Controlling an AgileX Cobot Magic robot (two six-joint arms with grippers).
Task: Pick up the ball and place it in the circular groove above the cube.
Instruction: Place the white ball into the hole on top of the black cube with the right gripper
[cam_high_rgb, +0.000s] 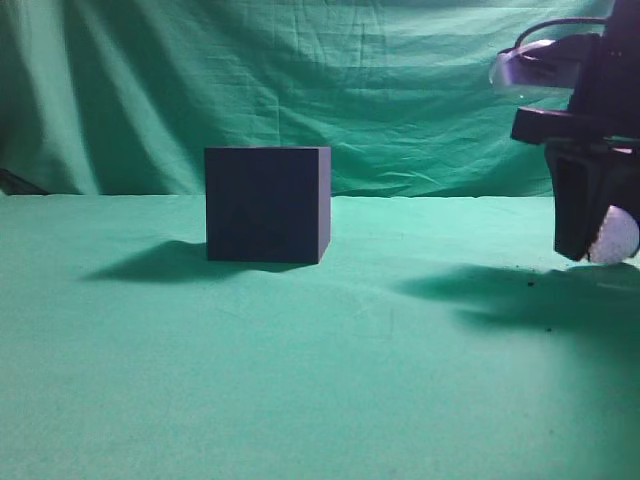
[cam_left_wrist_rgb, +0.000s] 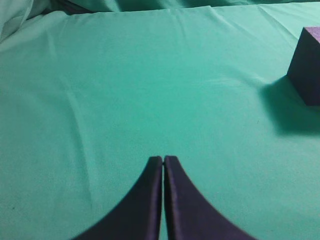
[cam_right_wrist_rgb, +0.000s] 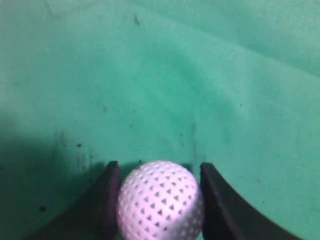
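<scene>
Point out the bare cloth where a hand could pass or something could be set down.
Nearly all the green tablecloth is free: the whole front strip, the patch left of the dark matte cube, and the stretch between it and the right gripper holding the white dimpled ball. Only that right edge is crowded. The shut left gripper has open cloth ahead.

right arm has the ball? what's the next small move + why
Probably lift the right gripper straight up first. Its jaws sit against both sides of the ball, so the grasp looks made, but in the exterior view the ball hangs low near the cloth, below the cube's top. It needs height before crossing left to the cube.
</scene>
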